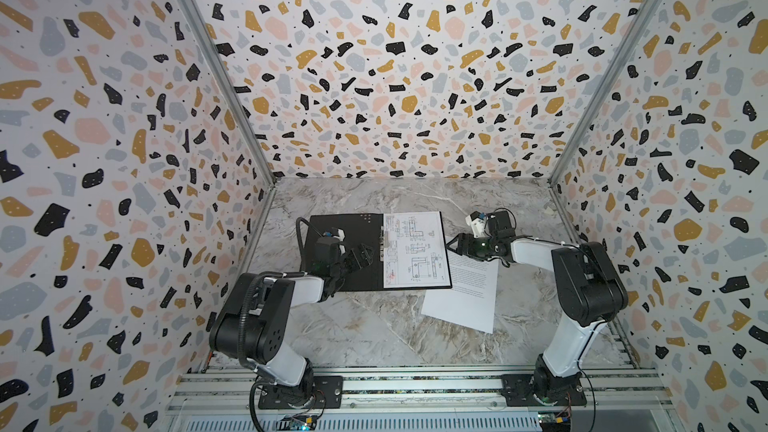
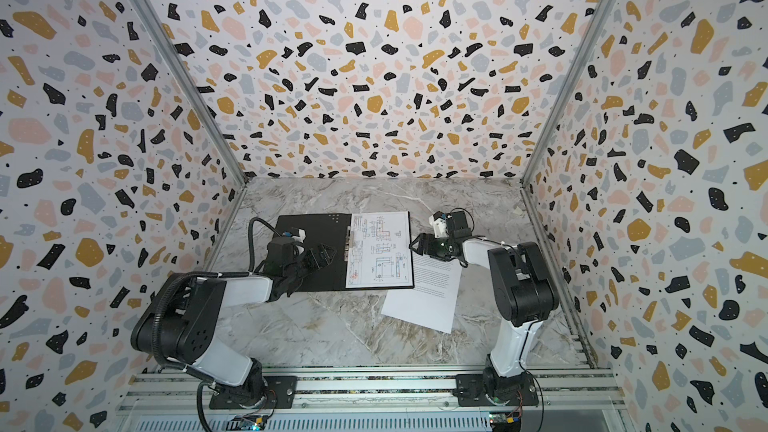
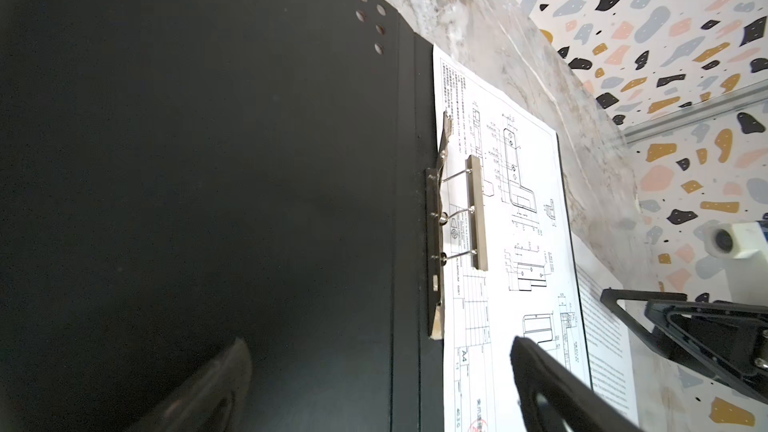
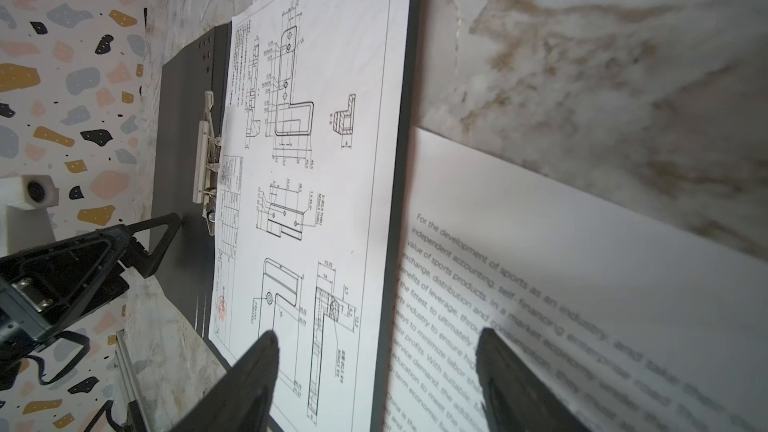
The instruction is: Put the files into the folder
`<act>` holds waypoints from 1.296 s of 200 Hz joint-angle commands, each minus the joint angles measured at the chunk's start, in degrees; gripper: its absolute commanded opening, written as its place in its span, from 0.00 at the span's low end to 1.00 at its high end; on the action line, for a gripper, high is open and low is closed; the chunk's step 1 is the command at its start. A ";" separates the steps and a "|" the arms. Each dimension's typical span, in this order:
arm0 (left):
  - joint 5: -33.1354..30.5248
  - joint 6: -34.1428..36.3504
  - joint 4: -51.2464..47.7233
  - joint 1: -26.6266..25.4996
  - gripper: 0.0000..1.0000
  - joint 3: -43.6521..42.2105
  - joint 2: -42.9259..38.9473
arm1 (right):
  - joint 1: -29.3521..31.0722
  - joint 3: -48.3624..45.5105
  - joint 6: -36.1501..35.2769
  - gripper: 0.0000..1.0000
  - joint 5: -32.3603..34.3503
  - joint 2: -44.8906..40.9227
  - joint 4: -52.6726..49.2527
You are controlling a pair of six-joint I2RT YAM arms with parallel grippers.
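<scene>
right tool (image 1: 451, 246) is hanging released, fingers spread wide with nothing between them, parked right over the folder's (image 1: 361, 226) right edge. in the right wrist view one fingertip (image 4: 266, 351) shows over the drawing sheet (image 4: 328, 184) and the other over the text sheet (image 4: 582, 268). left tool (image 1: 368, 255) is wide open too and empty, hovering over the black inside of the folder's left half, just beside the metal clip (image 1: 385, 243) on the spine. folder lies opened flat around the middle of the counter (image 1: 374, 334), black side up. the drawing sheet sits on its right half, squared up, with a thin black border showing along the right and near edges. its left edge runs up to the clip, but i can't tell if the clip is actually pinning it. the text sheet is mostly out on the counter, tilted, to the right of the folder and nearer the rail. its upper left part slips under the folder's right edge, so some text lines get cut off there. bare marble shows between the folder's near edge and the rail, and behind the folder toward the back wall, while the right arm crowds the strip by the right wall.
</scene>
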 commanded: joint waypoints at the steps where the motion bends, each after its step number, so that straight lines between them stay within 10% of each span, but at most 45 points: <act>1: -4.81 1.91 -6.49 -2.17 1.00 -0.45 -2.77 | -0.22 -2.14 0.74 0.75 0.77 -3.33 2.88; 116: -23.07 5.44 -12.67 -16.53 1.00 -2.33 -16.56 | -1.83 -10.59 1.16 0.75 2.74 -4.09 3.27; 259: -18.70 4.25 -9.68 -37.39 1.00 8.44 -0.84 | -8.34 -15.45 -1.94 0.81 -1.13 -12.05 2.78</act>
